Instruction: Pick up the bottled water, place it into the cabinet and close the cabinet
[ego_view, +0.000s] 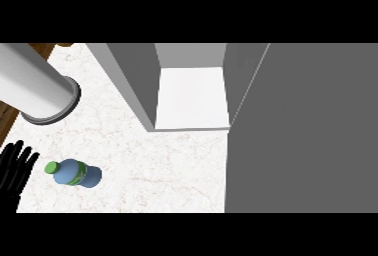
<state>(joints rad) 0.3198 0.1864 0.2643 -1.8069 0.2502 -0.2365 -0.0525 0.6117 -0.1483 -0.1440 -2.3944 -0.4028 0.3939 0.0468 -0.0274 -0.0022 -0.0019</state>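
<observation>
A black hand (15, 167) showed at the left edge of the view, low down. This was the left hand. Its fingers were straight and spread apart, pointing up. It held nothing. It was resting there, just left of the bottle (74, 173), and did not touch it.

The bottle was on the white counter (148, 165), near the lower left corner. It was blue and see-through, with a green cap (52, 167). We looked down on it from above, so the cap pointed to the left, toward the hand. I could not tell if it stood up or leaned. It was well apart from the cabinet (192, 85).

The right hand did not show at all.

The counter was pale with thin brown lines in it, like stone. Bare counter lay between the bottle and the cabinet.

Farther back on the left was a big grey tube (33, 80) with a dark ring at its end. It came in from the top left corner and stood on the counter, near its edge. Beside it a bit of brown wood (9, 117) showed.

Farther back in the middle was the cabinet. It was open. Its floor inside was white, and its walls were grey. Nothing was on the white floor that I could see.

On the right, a big flat grey door (310, 130) filled that side of the view. It ran from the top to the bottom and hid the counter behind it.
</observation>
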